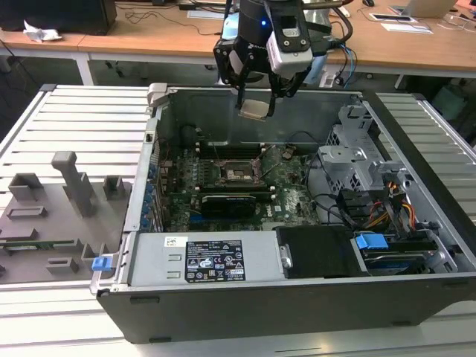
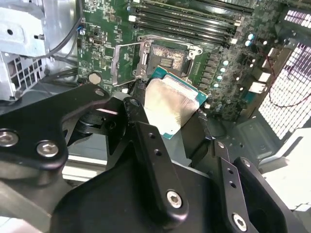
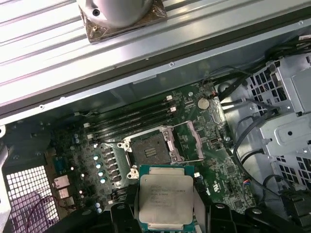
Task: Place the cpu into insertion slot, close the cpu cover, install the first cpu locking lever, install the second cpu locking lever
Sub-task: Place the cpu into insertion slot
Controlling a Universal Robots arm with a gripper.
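My gripper (image 1: pixel 255 110) hangs above the open computer case, shut on the cpu (image 1: pixel 254 108), a flat square chip with a pale silver top. In both wrist views the cpu (image 2: pixel 170 104) (image 3: pixel 165 196) sits between the black fingers (image 2: pixel 141 126), well above the motherboard. The insertion slot (image 1: pixel 239 172) (image 2: pixel 167 58) (image 3: pixel 150 153) lies below and bare, its contact field showing. The cpu cover (image 2: pixel 127 60) (image 3: pixel 187 141), a thin metal frame, stands swung open beside the slot.
Memory sticks (image 3: pixel 131 116) run along the slot's far side. A grey drive cage (image 1: pixel 349 156) with cables fills the case on the exterior view's right. A labelled power supply (image 1: pixel 212 260) lies at the front. Grey fixtures (image 1: pixel 71 182) sit outside the case on the slatted table.
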